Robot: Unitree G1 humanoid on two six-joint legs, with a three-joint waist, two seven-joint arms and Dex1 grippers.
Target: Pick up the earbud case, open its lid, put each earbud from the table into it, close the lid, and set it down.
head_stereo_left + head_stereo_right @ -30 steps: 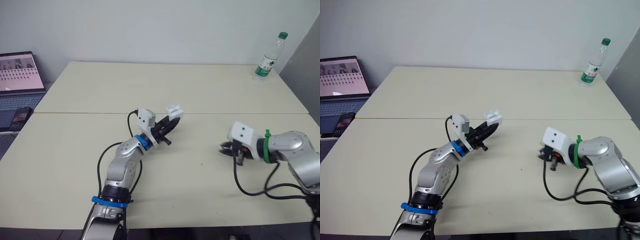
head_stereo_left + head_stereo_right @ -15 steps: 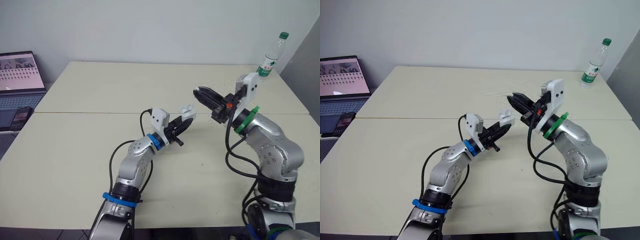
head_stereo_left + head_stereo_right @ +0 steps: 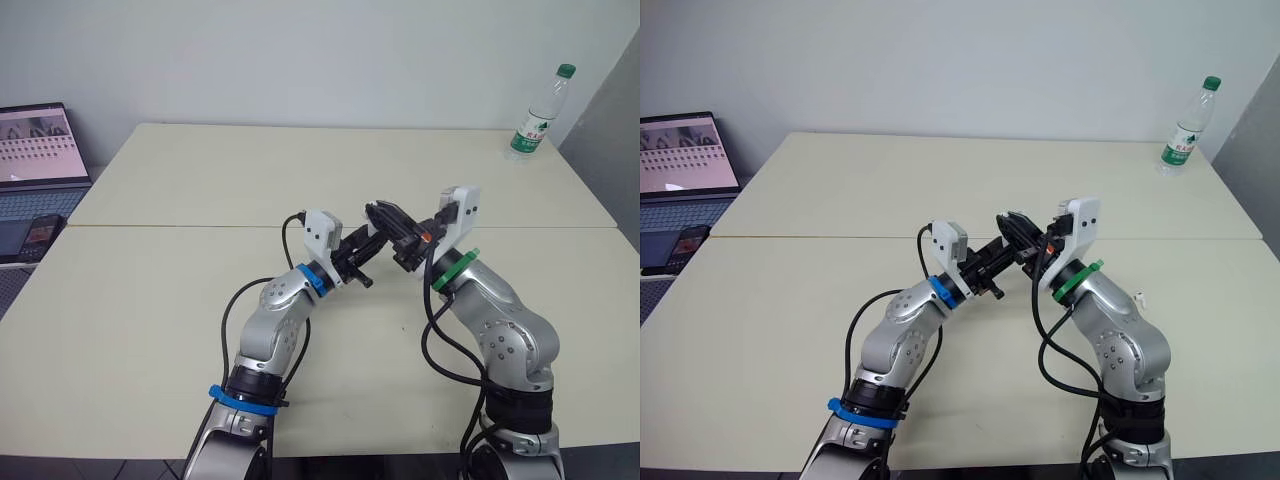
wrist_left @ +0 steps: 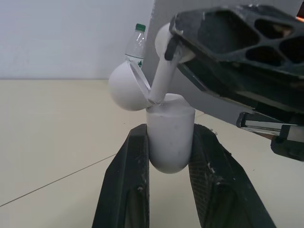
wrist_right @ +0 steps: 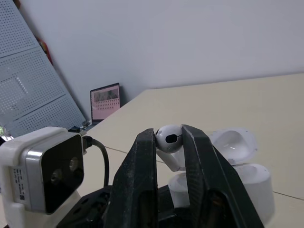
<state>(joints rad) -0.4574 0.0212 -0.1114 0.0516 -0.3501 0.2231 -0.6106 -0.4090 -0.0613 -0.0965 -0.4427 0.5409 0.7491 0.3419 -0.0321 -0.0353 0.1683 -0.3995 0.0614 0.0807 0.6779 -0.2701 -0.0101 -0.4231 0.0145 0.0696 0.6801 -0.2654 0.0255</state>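
My left gripper (image 4: 170, 145) is shut on the white earbud case (image 4: 170, 121), which stands upright between its fingers with the lid (image 4: 124, 86) swung open. My right gripper (image 5: 168, 137) is shut on a white earbud (image 5: 167, 135), pinched at its head. The earbud's stem (image 4: 161, 78) slants down to the case's open mouth. Both grippers meet above the table's middle, left gripper (image 3: 368, 243) below right gripper (image 3: 385, 216). A small white thing (image 3: 1137, 296), too small to identify, lies on the table beside the right arm.
A green-capped water bottle (image 3: 540, 110) stands at the far right corner. A laptop (image 3: 35, 140) and a phone (image 3: 40, 232) sit off the table's left edge. A seam (image 3: 160, 226) runs across the cream table.
My right gripper rose from the table at the right and swung left to the case, carrying the earbud. My left gripper shifted the case slightly right.
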